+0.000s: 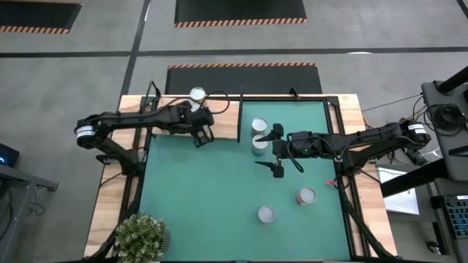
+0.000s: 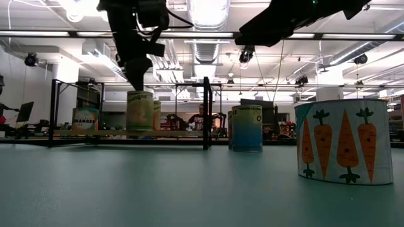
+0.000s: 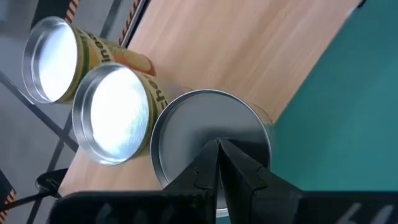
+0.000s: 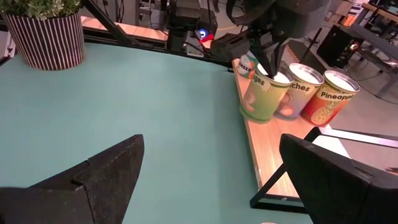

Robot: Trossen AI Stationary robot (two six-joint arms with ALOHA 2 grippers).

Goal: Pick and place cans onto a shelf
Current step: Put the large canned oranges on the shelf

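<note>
- The room is a workshop with grey floor and hazard-striped mats; the table (image 1: 110, 183) has a wooden rim around a green mat (image 1: 219, 190).
- The shelf (image 1: 227, 117), a pale wood board, lies at the table's far edge, toward the far-left corner.
- A potted plant (image 1: 140, 237) stands at the near-left corner.
- The right arm reaches in from the right edge; the right claw (image 1: 276, 152) hangs with jaws spread wide and empty over the middle of the mat.
- The left arm reaches along the far edge; the left claw (image 3: 219, 163) has its fingers pinched together, holding nothing, tips directly above the lid of a can (image 3: 208, 134) standing at the shelf's mat-side edge.
- Two more cans (image 3: 115, 112) stand in a row with it on the shelf.
- Two cans (image 1: 259, 136) stand touching on the mat beside the shelf, just at the right claw's far side; a carrot-printed can (image 1: 306, 196) and another can (image 1: 266, 214) stand toward the near edge, well apart from both claws.
- Judgement: the step in hand looks like the left claw nudging the can at the shelf's mat-side edge into place, while the right claw waits. To fetch one of the pair, the right claw should drop squarely round one can, jaws clear of its neighbour, and close only once centred, so the neighbour is not knocked.
</note>
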